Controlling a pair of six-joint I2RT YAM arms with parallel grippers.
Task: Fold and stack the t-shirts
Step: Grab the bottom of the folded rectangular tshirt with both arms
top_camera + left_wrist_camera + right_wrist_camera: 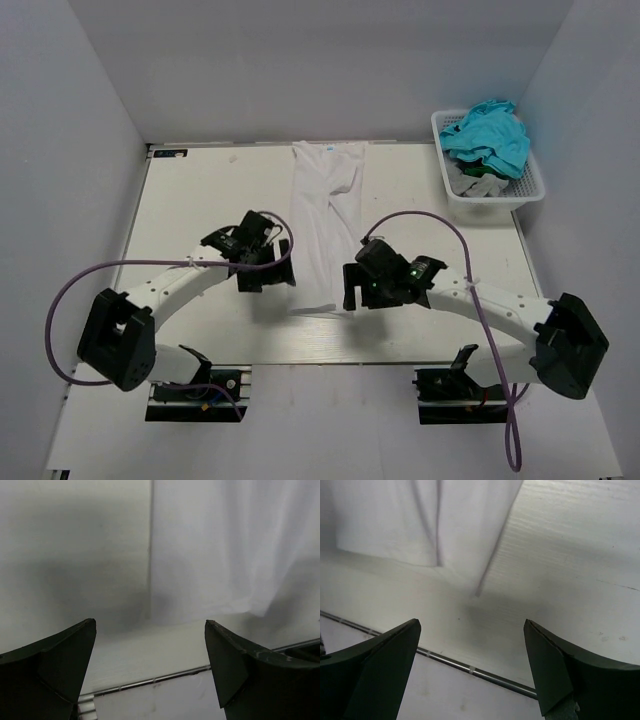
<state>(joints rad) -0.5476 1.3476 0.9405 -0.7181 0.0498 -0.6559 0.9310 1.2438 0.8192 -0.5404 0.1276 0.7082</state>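
A: Top view first. Where does the shirt lie?
B: The white shirt (322, 225) lies as a long narrow strip down the middle of the table (200, 200), one end at the far edge, the other toward us. The left gripper (262, 268) hangs at the near end's left corner, the right gripper (352, 290) at its right corner. A teal shirt (490, 135) and a grey shirt (478, 185) sit in the basket (540, 185), far right.
A: Left wrist view?
B: The fingers (60, 655) stand spread, nothing between them. The shirt's left edge and near end lie just ahead.
A: Right wrist view?
B: Same here: fingers (385, 655) spread and empty, the near right corner ahead and to the left.
A: How do we do the step well?
B: We judge it to be the near-end-to-far-end fold. We should pinch both corners through all layers, level with each other, lift together, and carry the end straight along the strip — edges aligned.
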